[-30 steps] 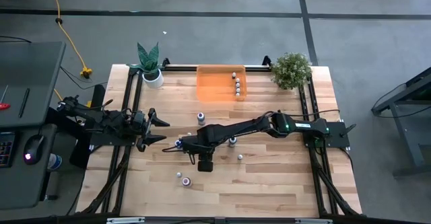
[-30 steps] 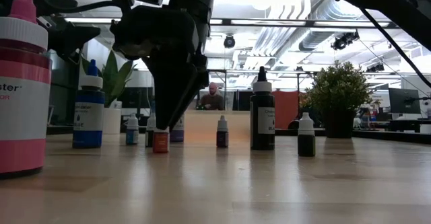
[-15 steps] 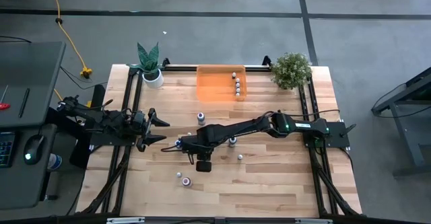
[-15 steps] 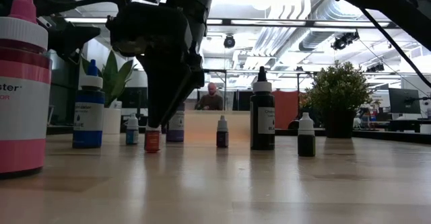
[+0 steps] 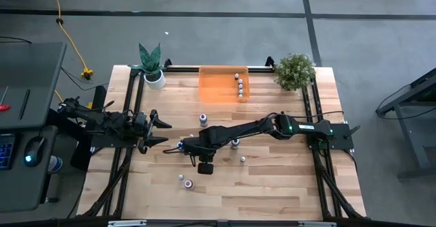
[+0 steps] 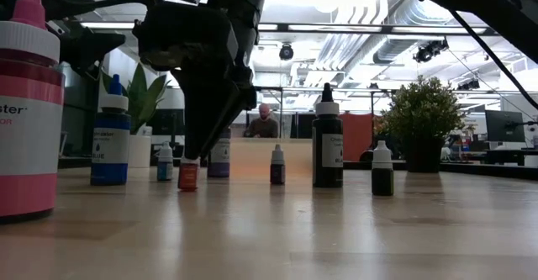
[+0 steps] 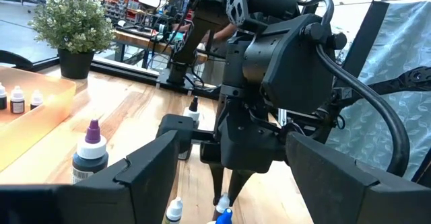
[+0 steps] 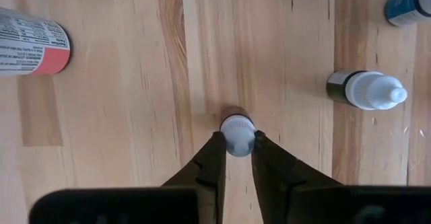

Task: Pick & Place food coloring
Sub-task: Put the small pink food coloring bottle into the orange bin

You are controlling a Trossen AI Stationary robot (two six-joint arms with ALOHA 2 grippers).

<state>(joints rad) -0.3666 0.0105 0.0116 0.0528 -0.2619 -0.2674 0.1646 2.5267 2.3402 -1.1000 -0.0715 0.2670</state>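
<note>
The food coloring is small bottles standing about the wooden table (image 5: 272,186). Several more sit in the orange bin (image 5: 219,85) at the far edge. My right gripper (image 8: 238,143) points steeply down near the table's middle and is shut on a tiny red-bodied bottle (image 6: 188,176) with a white cap. That bottle stands upright on its base. My left gripper (image 5: 162,131) waits open and level at the table's left edge, holding nothing. My right gripper pinches the tiny bottle's white cap (image 8: 238,126) between its two fingertips (image 8: 214,150). The fingers come from above, slanting slightly. The bottle stays upright with its base (image 6: 188,186) on the table.
Close by stand a tall red-labelled bottle (image 8: 34,42), a dark bottle with a white dropper cap (image 8: 367,89) and a blue one (image 8: 411,2). Other bottles (image 5: 203,120) (image 5: 235,144) (image 5: 185,180) dot the table. Potted plants (image 5: 151,63) (image 5: 295,70) flank the bin.
My right gripper's fingers have closed in on the tiny red bottle's cap. The bottle has slid a little toward the table's left edge, still upright on the wood.
</note>
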